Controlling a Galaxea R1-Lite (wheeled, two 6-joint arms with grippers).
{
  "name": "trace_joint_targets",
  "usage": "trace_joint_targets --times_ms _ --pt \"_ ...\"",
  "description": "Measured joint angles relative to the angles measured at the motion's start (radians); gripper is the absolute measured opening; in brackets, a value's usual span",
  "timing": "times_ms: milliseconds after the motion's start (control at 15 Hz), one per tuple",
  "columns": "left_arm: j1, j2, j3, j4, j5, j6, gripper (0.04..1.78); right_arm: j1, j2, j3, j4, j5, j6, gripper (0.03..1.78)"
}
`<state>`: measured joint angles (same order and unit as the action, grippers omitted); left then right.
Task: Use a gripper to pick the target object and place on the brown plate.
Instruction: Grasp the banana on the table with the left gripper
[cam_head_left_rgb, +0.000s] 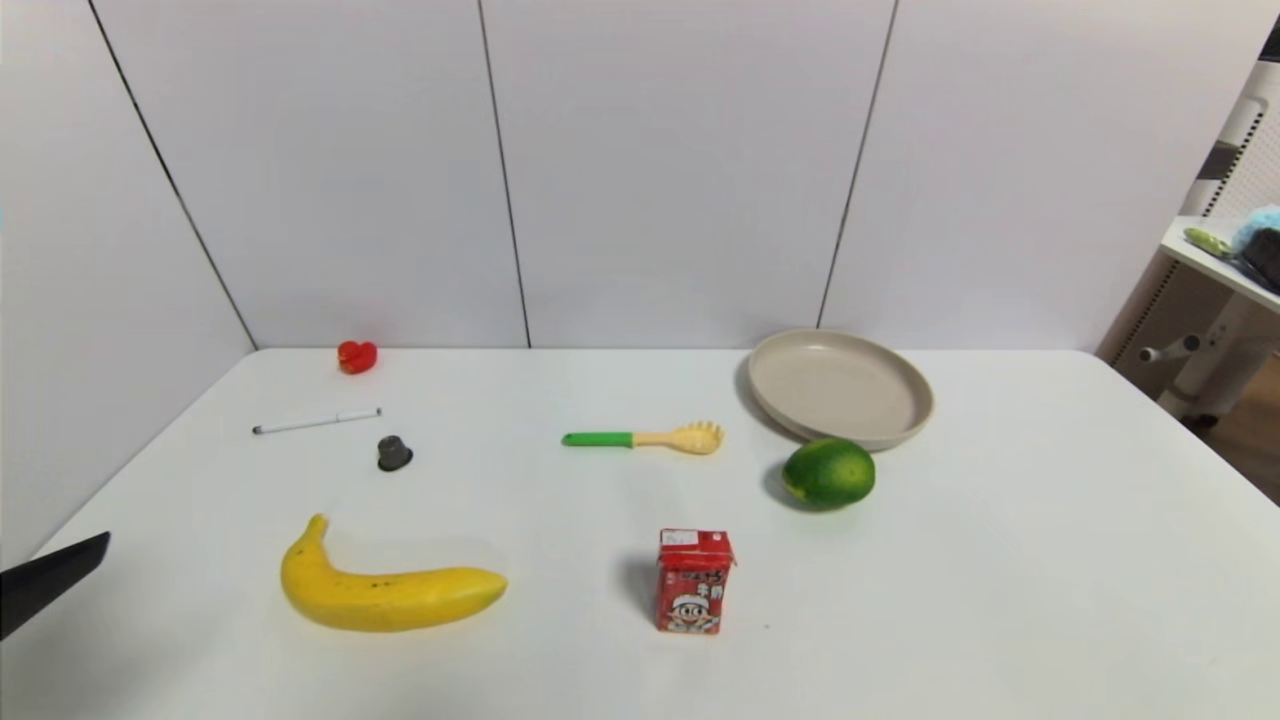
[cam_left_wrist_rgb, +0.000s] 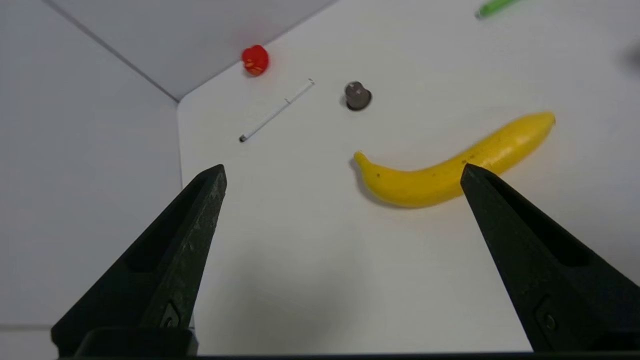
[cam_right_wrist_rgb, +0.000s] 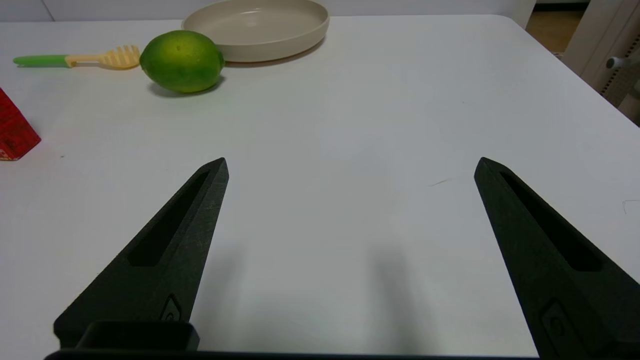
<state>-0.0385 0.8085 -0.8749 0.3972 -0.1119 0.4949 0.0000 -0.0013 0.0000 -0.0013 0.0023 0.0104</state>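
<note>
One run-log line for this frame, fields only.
phase: pre-grasp | left end effector: open, near banana | right end effector: open, idle | brown plate: empty

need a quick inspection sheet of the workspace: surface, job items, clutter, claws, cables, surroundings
Surface: white table, flat, no spills seen.
Job's things: banana lying front left, ungrasped; brown plate back right, nothing in it.
Clutter: green citrus in front of the plate, contact unclear; red carton upright; fork-spoon; pen; dark cap; red toy.
Claws: left claw open, short of the banana; right claw open over bare table.
Cables: nothing seen.
Surroundings: white wall panels; side shelf at right.
</note>
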Motion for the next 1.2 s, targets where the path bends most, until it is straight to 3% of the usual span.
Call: trace_joint_targets --times_ms 200,467,733,1200 --pt "-0.054 0.244 -0.147 0.198 -0.066 0.252 1.69 0.000 0.000 0.000 0.000 0.000 0.000 1.70" --pt "-0.127 0.500 -0.193 0.372 -0.157 0.540 1.69 0.000 0.000 0.000 0.000 0.000 0.000 1.70" --pt "-0.144 0.697 -0.209 0.436 -0.279 0.790 1.69 0.000 0.000 0.000 0.000 0.000 0.000 1.70" --pt "-0.147 0.857 -0.256 0.435 -0.292 0.828 1.69 0.000 0.000 0.000 0.001 0.000 0.000 1.70"
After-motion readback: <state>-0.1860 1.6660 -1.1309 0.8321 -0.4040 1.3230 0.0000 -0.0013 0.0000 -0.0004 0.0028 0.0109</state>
